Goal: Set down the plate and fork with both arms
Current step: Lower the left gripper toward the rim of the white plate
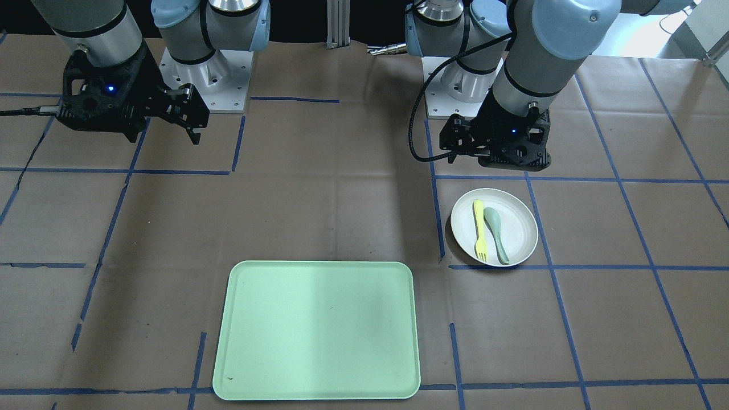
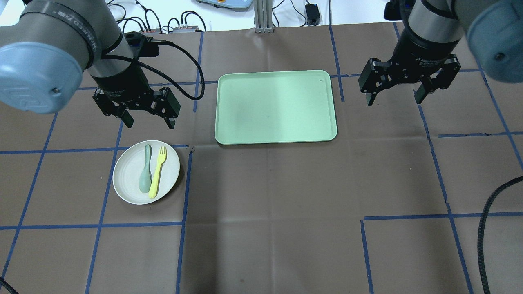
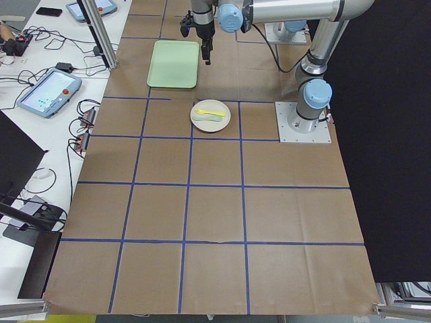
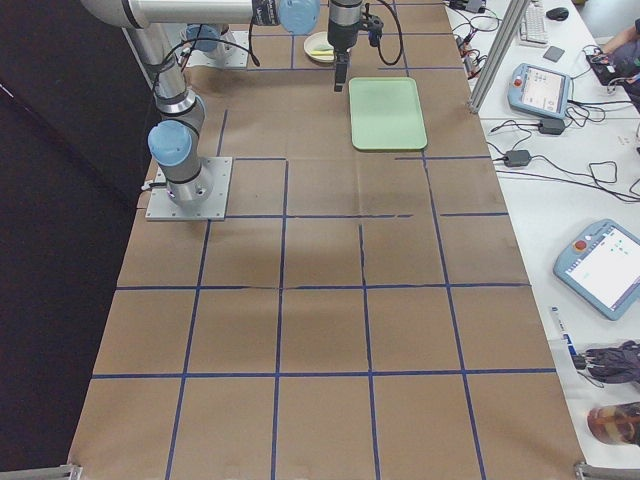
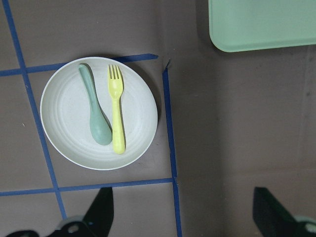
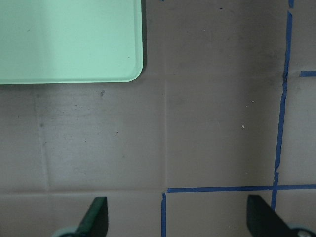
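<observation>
The off-white plate (image 2: 126, 185) lies on the table at the left, holding the pale-yellow fork (image 2: 157, 170) and a grey-green spoon (image 2: 145, 171) side by side. It also shows in the front view (image 1: 515, 245) and the left wrist view (image 5: 64, 138), with the fork (image 5: 116, 116) pointing toward the camera in the first and away in the second. My left gripper (image 2: 148, 122) hangs open and empty above the table just beyond the plate. My right gripper (image 2: 395, 98) hangs open and empty over bare table to the right of the tray.
A rectangular mint-green tray (image 2: 276, 107) lies at the table's far middle, between the two grippers; it also shows in the front view (image 1: 318, 330). Blue tape lines grid the brown table cover. Cables and pendants lie beyond the far edge.
</observation>
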Action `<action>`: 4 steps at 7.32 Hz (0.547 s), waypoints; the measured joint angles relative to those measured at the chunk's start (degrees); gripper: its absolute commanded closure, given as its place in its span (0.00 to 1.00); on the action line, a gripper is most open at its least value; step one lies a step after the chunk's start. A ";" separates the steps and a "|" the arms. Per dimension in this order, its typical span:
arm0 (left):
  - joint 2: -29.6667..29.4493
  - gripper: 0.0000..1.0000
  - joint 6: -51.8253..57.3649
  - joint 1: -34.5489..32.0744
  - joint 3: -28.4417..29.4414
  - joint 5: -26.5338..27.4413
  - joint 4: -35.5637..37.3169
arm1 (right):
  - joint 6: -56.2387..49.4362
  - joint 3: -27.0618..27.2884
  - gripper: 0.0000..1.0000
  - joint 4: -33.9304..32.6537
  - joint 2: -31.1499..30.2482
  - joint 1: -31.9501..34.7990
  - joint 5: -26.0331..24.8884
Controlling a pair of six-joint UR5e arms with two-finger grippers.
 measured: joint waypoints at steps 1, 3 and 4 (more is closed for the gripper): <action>0.03 0.00 -0.06 0.24 -0.01 -0.01 0.01 | 0.00 0.00 0.00 0.00 0.02 0.00 0.00; 0.08 0.01 0.78 4.03 -1.64 -0.30 0.28 | 0.00 0.00 0.00 0.00 0.00 0.00 0.00; 0.42 0.01 3.72 7.76 -4.03 -0.47 1.48 | 0.00 0.00 0.00 0.00 -0.01 0.00 0.00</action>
